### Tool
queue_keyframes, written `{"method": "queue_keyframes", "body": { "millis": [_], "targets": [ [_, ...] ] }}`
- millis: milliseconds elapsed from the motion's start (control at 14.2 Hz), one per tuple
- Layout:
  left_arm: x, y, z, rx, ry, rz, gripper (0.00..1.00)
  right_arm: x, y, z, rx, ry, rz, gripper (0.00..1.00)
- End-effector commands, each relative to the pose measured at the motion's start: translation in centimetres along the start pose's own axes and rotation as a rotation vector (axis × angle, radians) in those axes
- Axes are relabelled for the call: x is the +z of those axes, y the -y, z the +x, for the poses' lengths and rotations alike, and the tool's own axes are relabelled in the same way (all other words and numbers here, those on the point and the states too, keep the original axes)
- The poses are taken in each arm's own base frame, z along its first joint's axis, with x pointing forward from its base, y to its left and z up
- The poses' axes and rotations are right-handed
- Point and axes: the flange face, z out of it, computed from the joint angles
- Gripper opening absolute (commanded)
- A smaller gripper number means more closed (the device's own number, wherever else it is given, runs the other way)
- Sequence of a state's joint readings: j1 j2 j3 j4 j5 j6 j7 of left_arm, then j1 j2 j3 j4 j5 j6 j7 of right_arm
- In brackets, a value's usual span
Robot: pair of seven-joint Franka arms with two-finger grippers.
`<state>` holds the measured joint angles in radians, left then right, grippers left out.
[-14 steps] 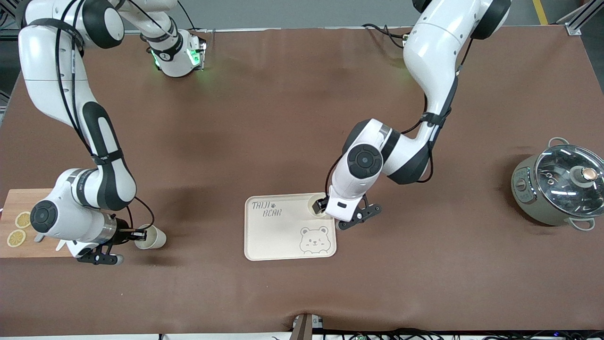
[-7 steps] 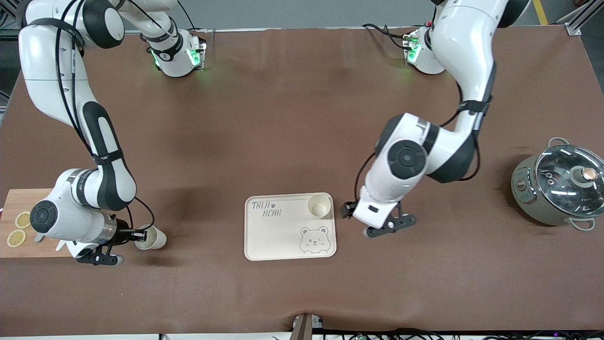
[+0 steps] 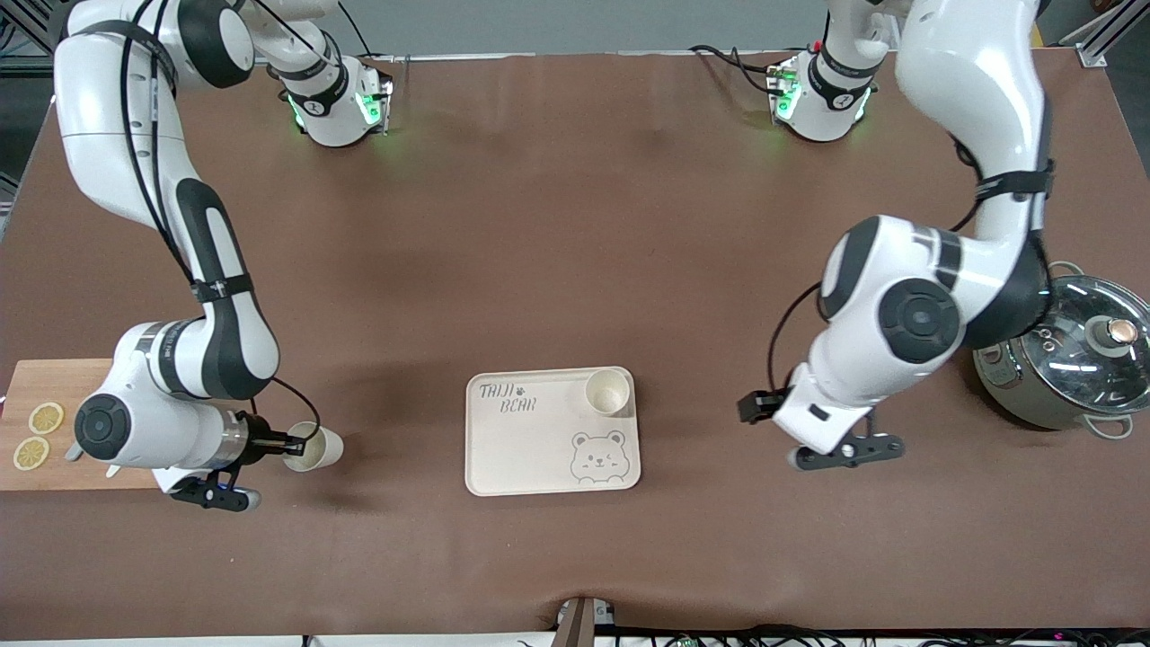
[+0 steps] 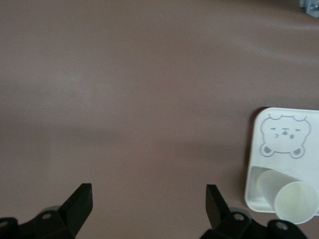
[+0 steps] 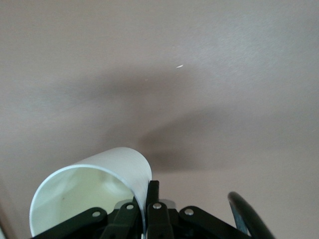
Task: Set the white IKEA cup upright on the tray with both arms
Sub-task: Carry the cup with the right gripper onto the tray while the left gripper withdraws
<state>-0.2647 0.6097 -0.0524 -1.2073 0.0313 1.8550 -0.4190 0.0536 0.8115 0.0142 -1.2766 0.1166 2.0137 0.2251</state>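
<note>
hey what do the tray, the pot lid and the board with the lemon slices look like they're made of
The tray looks like matte cream plastic or a bamboo-fibre blend: even colour, rounded corners, printed bear. The pot lid seems to be clear glass with a metal rim; it mirrors the lights and has a coppery knob. The cutting board looks like unfinished light wood, tan with faint grain.

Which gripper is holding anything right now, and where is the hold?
The right gripper pinches the rim wall of a white paper-like cup, one finger inside. The left gripper is open and empty, over bare table beside the cream bear tray.
</note>
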Motion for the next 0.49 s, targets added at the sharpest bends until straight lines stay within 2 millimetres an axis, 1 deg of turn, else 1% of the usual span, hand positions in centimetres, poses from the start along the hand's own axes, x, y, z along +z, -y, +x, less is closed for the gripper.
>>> {"method": "queue_keyframes", "body": {
  "millis": [0,211,351,422],
  "targets": [
    [-2.7,3.3,-0.4,0.06,0.015,0.038,1.0,-0.4,4.1,-1.5,0.092,0.012,0.003,0.0],
    [-5.0,7.9,-0.3,0.113,0.053,0.049,1.0,0.3,9.8,-3.7,0.172,0.011,-0.013,0.0],
    [-6.5,10.9,0.0,0.164,0.056,0.046,1.0,0.3,11.9,-4.7,0.21,0.009,-0.014,0.0],
    [-7.3,12.2,-0.1,0.177,0.06,0.047,1.0,0.4,13.0,-5.2,0.226,0.01,-0.014,0.0]
  ]
}}
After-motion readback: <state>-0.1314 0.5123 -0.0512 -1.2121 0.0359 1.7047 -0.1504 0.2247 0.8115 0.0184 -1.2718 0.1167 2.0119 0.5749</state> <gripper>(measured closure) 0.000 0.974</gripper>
